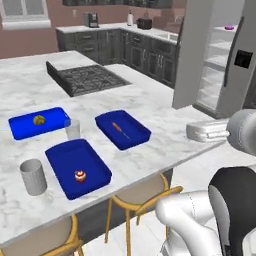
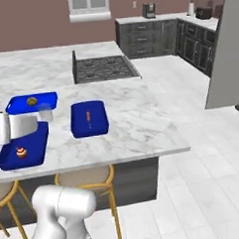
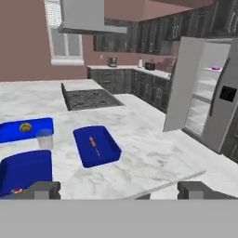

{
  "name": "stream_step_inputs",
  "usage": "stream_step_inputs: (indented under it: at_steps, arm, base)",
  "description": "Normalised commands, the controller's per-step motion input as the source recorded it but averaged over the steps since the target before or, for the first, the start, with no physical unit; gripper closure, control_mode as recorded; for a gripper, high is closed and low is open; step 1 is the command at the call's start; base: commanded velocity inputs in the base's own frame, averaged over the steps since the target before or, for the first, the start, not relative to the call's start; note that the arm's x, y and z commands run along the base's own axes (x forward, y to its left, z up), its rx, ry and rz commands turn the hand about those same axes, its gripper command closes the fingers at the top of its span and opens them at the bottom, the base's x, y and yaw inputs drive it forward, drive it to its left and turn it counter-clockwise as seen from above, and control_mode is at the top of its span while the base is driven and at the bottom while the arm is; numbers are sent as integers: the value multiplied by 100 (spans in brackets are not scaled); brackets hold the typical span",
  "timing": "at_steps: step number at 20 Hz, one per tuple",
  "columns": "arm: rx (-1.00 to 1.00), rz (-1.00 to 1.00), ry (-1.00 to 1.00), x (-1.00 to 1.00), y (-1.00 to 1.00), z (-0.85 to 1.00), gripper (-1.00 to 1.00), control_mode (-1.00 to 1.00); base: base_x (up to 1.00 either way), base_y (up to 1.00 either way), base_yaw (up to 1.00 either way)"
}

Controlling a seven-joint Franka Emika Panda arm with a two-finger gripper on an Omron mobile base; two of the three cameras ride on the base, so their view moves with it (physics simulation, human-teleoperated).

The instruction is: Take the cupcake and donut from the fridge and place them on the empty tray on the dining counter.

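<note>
The cupcake (image 1: 80, 175) sits in the near blue tray (image 1: 67, 156) on the marble dining counter (image 1: 165, 122); it also appears in the right base view (image 2: 21, 153) and at the hand view's lower left (image 3: 17, 190). The purple donut (image 1: 229, 27) lies on an upper shelf of the open grey fridge (image 1: 192, 55), also seen as the donut (image 3: 216, 68) in the hand view. My gripper (image 1: 192, 131) hovers over the counter's near right edge, well right of the tray, open with nothing between its fingertips (image 3: 44, 189).
A second blue tray (image 1: 30, 127) holds a small brown round item. A third blue tray (image 1: 135, 132) holds a thin orange item. A glass (image 1: 72, 129) and a grey cup (image 1: 33, 176) stand near the trays. A cooktop (image 1: 90, 77) lies behind; yellow-framed stools (image 1: 145, 197) stand below.
</note>
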Motion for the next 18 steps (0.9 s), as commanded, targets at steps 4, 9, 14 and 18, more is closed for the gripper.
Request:
stream_step_inputs:
  at_steps: [4,9,14,18]
  arm:
    - [0,0,0,0,0,0,-100,100]
    - [0,0,0,0,0,0,-100,100]
    - [0,0,0,0,0,0,-100,100]
    - [0,0,0,0,0,0,-100,100]
  base:
    - [0,-1,-98]
    - [24,-61,-60]
    - [10,-100,-18]
    - [44,-100,-13]
